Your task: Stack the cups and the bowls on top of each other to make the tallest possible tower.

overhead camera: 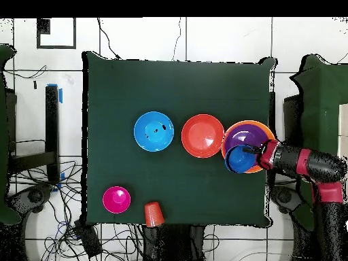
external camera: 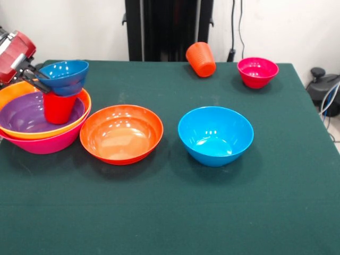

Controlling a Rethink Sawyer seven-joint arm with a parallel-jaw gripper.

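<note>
Gripper: the gripper (external camera: 40,81) reaches in from the left edge of the front view, its black fingers clamped on the rim of the small blue bowl (external camera: 65,76), one finger inside the rim and one outside.
Small blue bowl: held upright above the red cup (external camera: 57,108); whether its base touches the cup's rim I cannot tell.
Tower: the tower (external camera: 42,125) stands at the desk's left edge in the front view: the big pink bowl (external camera: 48,142) at the bottom, the yellow-orange bowl (external camera: 16,91) nested in it, the purple bowl (external camera: 24,114) inside that, and the red cup standing upright in the purple bowl.
Red-orange bowl: a shallow red-orange bowl (external camera: 121,133) sits upright just beside the tower, right of it in the front view.
Medium blue bowl: the medium blue bowl (external camera: 215,134) stands upright, well apart from the red-orange one.
Orange cup: the orange cup (external camera: 201,59) lies on its side near the desk's far edge.
Magenta bowl: the small magenta bowl (external camera: 257,71) stands upright near the far right corner.
Desk: the desk (external camera: 170,212) has a dark green cover.
</note>
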